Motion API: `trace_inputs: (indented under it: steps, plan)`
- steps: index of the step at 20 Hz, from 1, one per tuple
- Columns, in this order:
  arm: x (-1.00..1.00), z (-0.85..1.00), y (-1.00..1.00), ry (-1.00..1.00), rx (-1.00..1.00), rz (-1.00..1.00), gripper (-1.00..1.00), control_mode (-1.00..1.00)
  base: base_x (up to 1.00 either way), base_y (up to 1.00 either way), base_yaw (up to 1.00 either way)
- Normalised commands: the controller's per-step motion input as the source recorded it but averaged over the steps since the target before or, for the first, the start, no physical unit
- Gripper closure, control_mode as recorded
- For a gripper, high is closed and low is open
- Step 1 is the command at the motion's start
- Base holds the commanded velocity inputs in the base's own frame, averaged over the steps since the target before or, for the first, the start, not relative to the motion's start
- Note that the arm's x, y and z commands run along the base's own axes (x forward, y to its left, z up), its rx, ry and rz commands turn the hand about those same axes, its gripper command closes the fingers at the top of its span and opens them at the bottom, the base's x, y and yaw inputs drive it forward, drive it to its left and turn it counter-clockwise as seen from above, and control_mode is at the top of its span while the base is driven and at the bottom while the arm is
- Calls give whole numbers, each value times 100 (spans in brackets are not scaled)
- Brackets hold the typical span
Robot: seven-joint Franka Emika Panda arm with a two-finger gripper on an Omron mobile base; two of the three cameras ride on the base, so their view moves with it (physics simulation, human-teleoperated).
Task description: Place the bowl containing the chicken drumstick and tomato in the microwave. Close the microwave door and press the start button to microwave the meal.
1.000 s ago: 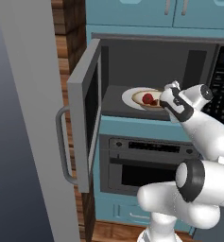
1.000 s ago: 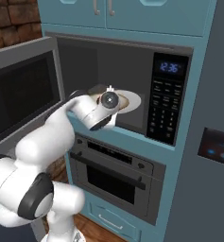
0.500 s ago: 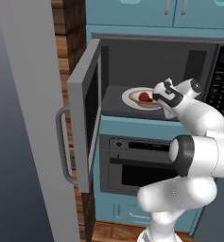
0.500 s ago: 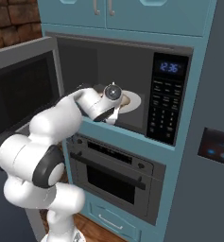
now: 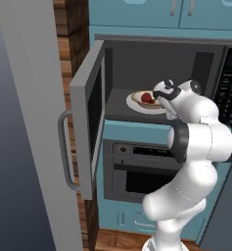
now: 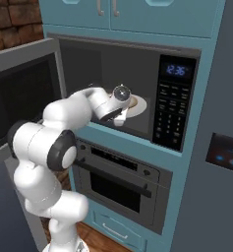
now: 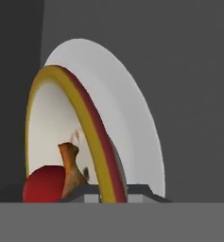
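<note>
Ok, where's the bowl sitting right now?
The bowl is inside the open microwave, over the white turntable plate in the left base view, with the gripper clamped on its right rim.

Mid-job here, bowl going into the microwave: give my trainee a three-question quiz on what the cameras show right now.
1. True or false: the microwave door stands open.
2. Multiple choice: the bowl is over (a) the oven handle, (b) the white turntable plate, (c) the keypad strip.
3. Short answer: the gripper has its jaws on which part of the bowl, and what food lies inside?

Key
1. True; it is swung out to the left.
2. b; whether it rests on the plate cannot be told.
3. The jaws are shut on the bowl's rim; the tomato and the chicken drumstick lie inside.
</note>
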Motion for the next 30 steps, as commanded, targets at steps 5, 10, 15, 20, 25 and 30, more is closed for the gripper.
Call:
trace_inputs:
  steps: [5, 10, 15, 20, 25, 30]
  plan:
    - [51, -21, -3, 0, 0, 0, -100, -100, 0, 0, 0]
    - [16, -4, -3, 0, 0, 0, -100, -100, 0, 0, 0]
    - [-52, 33, -6, -5, 0, 0, -100, -100, 0, 0, 0]
    - [-97, 53, -1, -5, -2, 3, -100, -100, 0, 0, 0]
    - [-98, 63, 4, -1, -21, 19, -100, -100, 0, 0, 0]
    - [-93, 82, 15, -1, -39, 26, -100, -100, 0, 0, 0]
